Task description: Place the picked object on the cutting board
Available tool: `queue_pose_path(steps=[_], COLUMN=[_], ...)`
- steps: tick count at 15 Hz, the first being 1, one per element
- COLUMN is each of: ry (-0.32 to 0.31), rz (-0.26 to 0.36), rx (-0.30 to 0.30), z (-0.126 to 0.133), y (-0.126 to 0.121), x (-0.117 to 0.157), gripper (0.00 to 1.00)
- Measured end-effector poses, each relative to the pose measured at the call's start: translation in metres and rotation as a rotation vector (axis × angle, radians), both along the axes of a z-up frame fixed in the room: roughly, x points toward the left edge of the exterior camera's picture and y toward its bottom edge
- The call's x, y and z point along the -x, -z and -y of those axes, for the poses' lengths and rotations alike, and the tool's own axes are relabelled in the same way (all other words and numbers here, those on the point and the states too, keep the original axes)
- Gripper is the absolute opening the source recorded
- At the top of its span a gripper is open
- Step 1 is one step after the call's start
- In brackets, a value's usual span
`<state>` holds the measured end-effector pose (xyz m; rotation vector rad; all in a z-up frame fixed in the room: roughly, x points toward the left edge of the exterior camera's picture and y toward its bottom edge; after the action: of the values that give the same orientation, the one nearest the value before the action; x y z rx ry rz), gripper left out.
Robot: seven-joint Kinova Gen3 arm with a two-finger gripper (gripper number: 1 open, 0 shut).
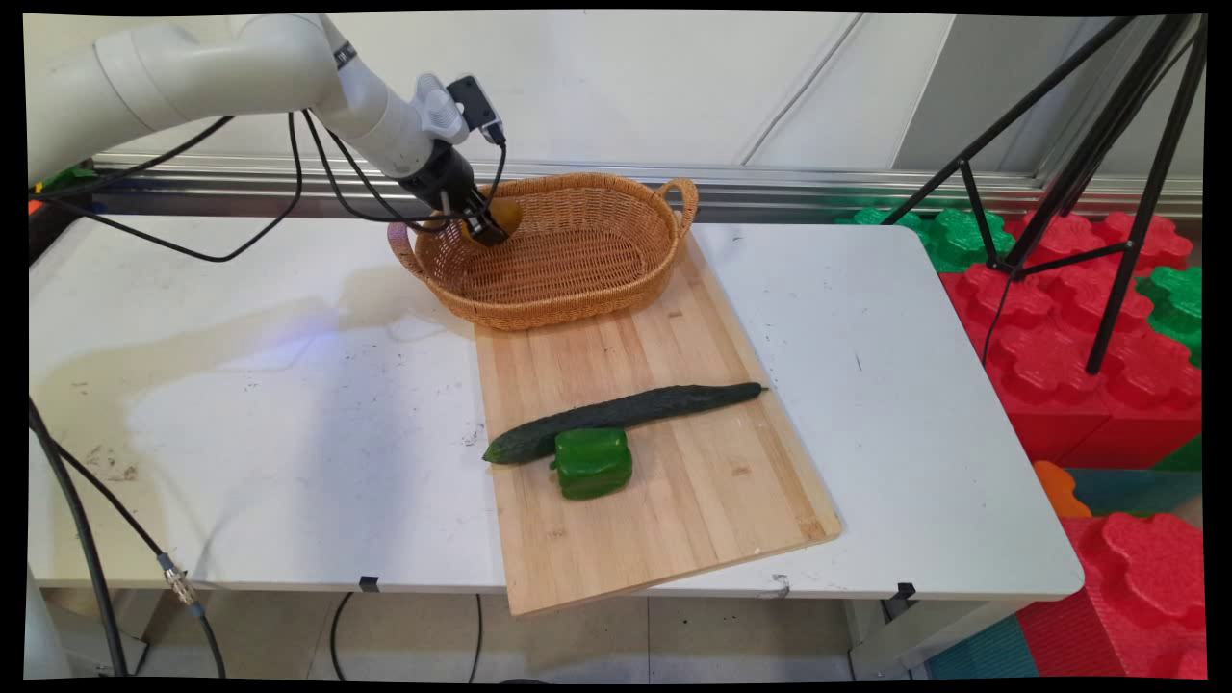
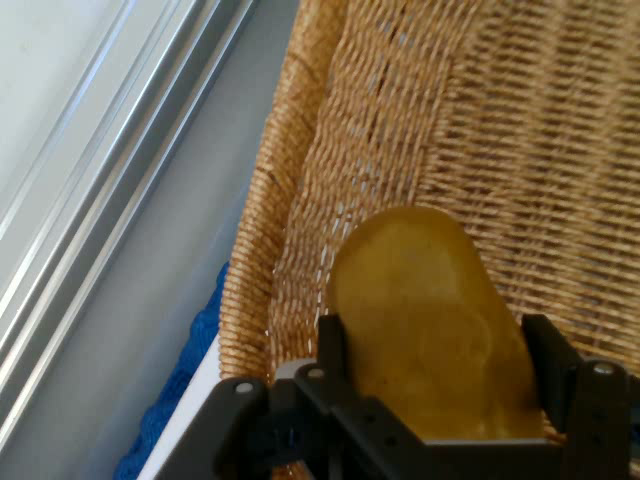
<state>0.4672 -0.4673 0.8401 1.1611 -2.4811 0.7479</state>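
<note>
My gripper (image 1: 491,229) reaches into the back left of a wicker basket (image 1: 577,289) and is shut on a yellow-brown rounded fruit (image 1: 507,214). In the hand view that fruit (image 2: 430,320) fills the space between the two fingers (image 2: 332,345), with the basket's woven wall (image 2: 400,120) right behind it. The gripper (image 2: 435,360) holds the fruit just inside the basket's rim. The basket stands on the far end of a wooden cutting board (image 1: 693,481).
A long dark cucumber (image 1: 621,415) and a green bell pepper (image 1: 593,462) lie side by side on the board's middle. A black tripod (image 1: 1107,192) and red and green foam blocks (image 1: 1078,327) stand off the table's right edge. Black cables (image 1: 241,231) hang from the arm.
</note>
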Motion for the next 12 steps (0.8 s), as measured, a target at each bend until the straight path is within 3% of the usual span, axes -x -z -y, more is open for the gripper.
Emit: queue_pose_path(steps=[5, 12], ry=[0.032, 0.134], rz=[-0.025, -0.092], rx=[0.030, 0.071], z=[-0.018, -0.048], y=[-0.031, -0.087], x=[0.006, 0.017], gripper=[0.00, 0.00])
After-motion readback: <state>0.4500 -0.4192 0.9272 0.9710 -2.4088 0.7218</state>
